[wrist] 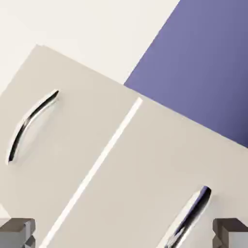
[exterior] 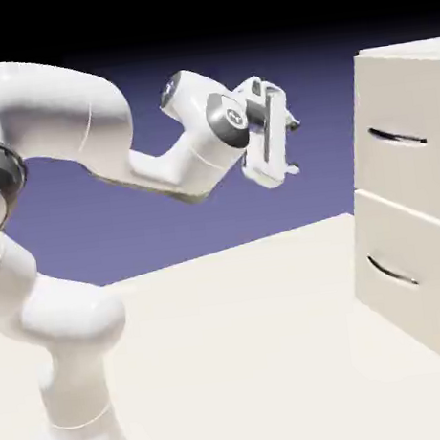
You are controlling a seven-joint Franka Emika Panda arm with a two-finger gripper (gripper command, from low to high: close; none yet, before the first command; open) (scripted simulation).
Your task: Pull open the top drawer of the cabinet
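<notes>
The cream cabinet (exterior: 407, 56) stands at the right of the exterior view, both drawers closed flush. The top drawer (exterior: 412, 165) carries a thin dark curved handle (exterior: 396, 136). My gripper (exterior: 294, 146) hangs in the air left of that handle at about its height, well apart from the cabinet. Its fingers point toward the drawer front and stand open with nothing between them. The hand view is rolled: the top drawer (wrist: 169, 160) fills its lower right. Its handle (wrist: 191, 218) lies between my finger tips (wrist: 230, 235), nearer the right one.
The lower drawer (exterior: 405, 289) with its own dark handle (exterior: 393, 271) sits under the top one; in the hand view it lies at the left (wrist: 72, 97). The cream table (exterior: 237, 337) stretches between the robot's base and the cabinet.
</notes>
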